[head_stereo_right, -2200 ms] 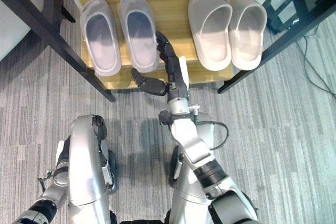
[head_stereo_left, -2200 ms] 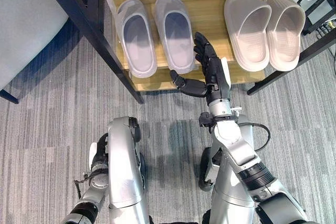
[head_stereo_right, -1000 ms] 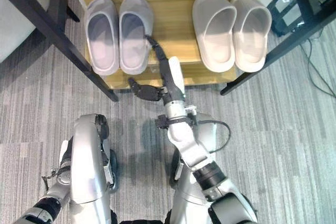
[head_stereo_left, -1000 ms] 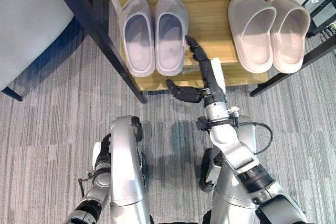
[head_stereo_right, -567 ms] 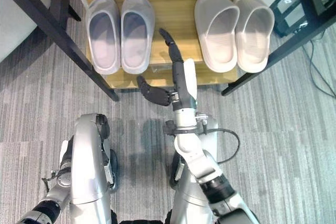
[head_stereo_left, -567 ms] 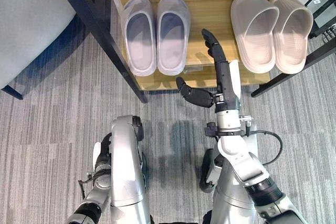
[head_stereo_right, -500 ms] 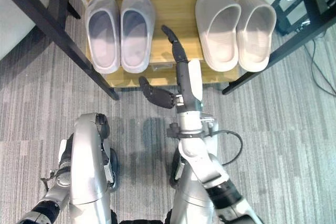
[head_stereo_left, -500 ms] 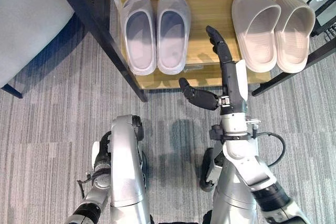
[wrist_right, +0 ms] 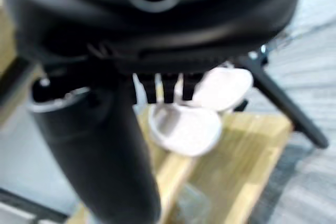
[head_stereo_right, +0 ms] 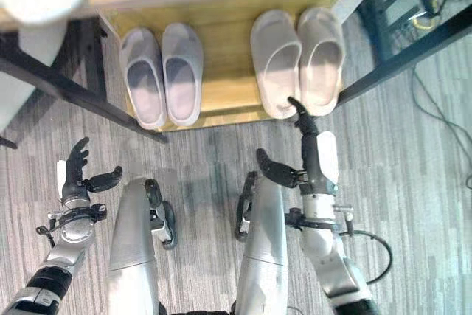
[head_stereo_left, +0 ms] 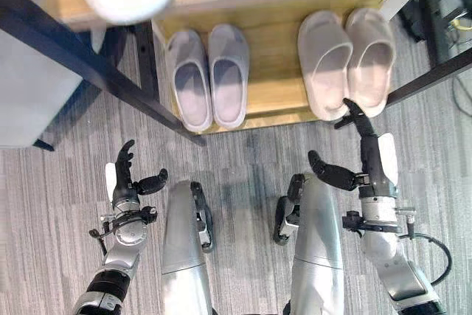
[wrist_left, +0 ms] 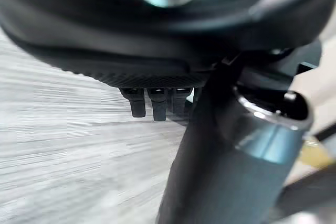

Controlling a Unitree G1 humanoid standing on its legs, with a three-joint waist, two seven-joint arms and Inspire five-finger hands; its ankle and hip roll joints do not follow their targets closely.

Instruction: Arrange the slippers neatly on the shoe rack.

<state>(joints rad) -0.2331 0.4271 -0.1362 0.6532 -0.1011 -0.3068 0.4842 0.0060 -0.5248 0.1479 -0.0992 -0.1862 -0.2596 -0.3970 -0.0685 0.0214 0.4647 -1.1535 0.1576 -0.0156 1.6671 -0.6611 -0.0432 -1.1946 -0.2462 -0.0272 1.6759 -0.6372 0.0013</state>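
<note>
Both pairs sit on the lower wooden shelf of the shoe rack: the grey slippers lie side by side toward the robot's left, toes pointing to the back of the rack, and the beige slippers lie side by side toward its right, touching each other along their inner edges (the pair is turned very slightly off square to the shelf front, heels just at the edge). So the step in hand looks like the last check or final nudge, with most of the arranging judged done. The right hand hovers in front of the rack with its fingers straight and spread from the thumb, the tips just beside the heel of the beige pair, holding nothing. The left hand is raised over the carpet, well apart from the rack, fingers relaxed and empty. If anything remains, the next move calls for a light push with the right hand's straight fingers against the beige heels, to set that pair parallel with the grey one and a little further in from the shelf edge.
</note>
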